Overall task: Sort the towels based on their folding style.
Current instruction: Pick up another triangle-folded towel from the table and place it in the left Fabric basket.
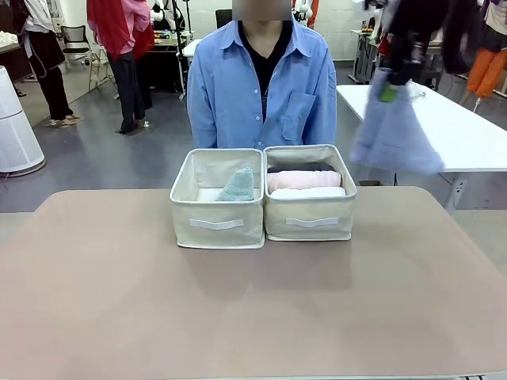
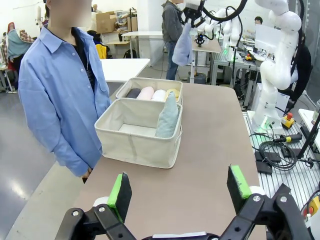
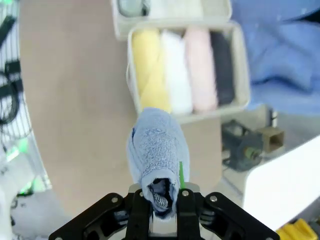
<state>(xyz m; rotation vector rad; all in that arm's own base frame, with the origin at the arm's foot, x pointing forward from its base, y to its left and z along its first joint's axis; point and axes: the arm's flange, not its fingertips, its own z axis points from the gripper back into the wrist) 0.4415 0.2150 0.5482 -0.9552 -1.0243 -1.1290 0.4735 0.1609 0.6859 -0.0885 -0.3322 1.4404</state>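
Right fingers pinching periwinkle cone towel by its base, tip hanging downward to the right of rolled towels' box.

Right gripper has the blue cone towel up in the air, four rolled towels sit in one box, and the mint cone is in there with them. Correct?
Not quite. The mint cone stands alone in the other box; the left wrist view shows it. The rest holds: the right gripper is shut on the blue cone towel, held above the table, and four rolled towels fill the box beside it.
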